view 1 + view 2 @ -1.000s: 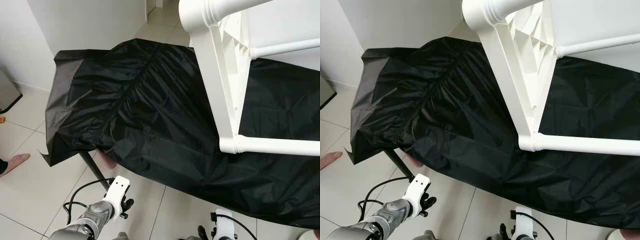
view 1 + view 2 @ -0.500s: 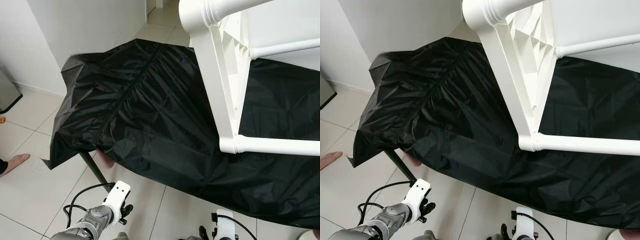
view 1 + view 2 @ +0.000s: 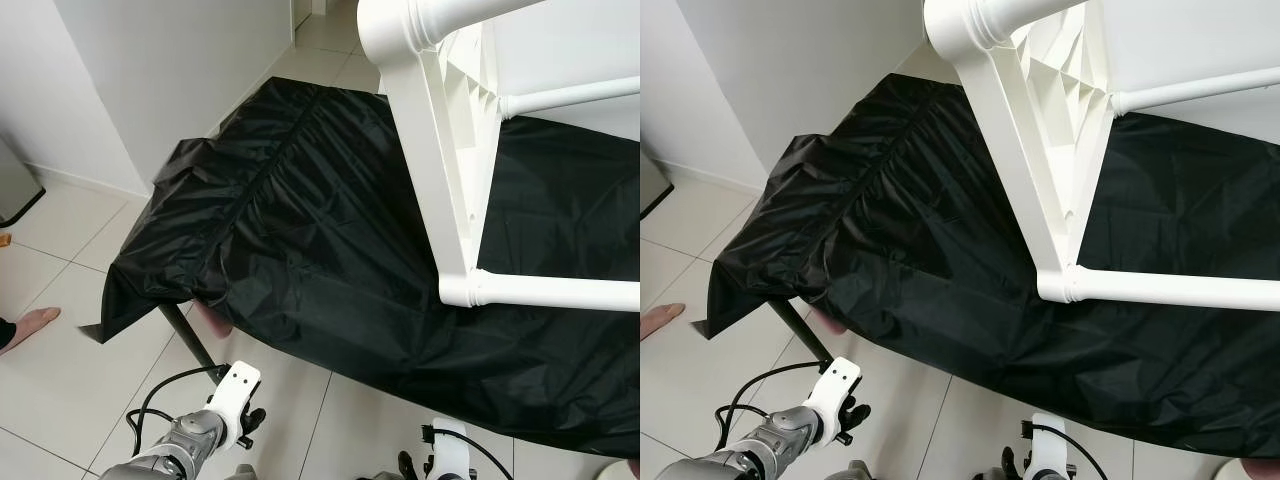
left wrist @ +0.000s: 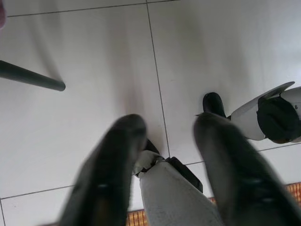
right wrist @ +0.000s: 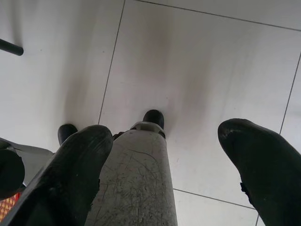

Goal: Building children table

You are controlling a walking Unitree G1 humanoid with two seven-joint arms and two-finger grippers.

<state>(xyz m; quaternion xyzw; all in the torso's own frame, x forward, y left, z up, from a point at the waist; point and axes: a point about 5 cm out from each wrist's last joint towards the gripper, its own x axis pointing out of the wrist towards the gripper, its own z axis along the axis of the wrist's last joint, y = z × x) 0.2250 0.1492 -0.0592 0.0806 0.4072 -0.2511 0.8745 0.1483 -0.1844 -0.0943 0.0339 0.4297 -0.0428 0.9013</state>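
head view, table: you've got the white children table lying tipped on the black cloth, at the right of the frame, one thick leg reaching toward the camera and thin rails running off to the right.
head view, counter: the cloth drapes a counter; a dark counter leg shows under its near-left corner.
head view, arms: left arm and right arm hang low at the bottom edge, below the cloth's near hem and well apart from the table.
head view, edges: the cloth's left corner droops over the counter edge near the white wall; tiled floor lies open to the left and in front.
head view, person: a bare foot sits on the tiles at the far left edge.
left wrist, gripper: left gripper points down at the floor, fingers spread, nothing between them.
left wrist, surroundings: you see the robot's own leg and foot below, plus a dark counter leg end at one side.
right wrist, gripper: right gripper also aims at the tiles, fingers wide apart, empty.
right wrist, surroundings: the robot's scuffed grey leg sits between the fingers; bare tile beyond.
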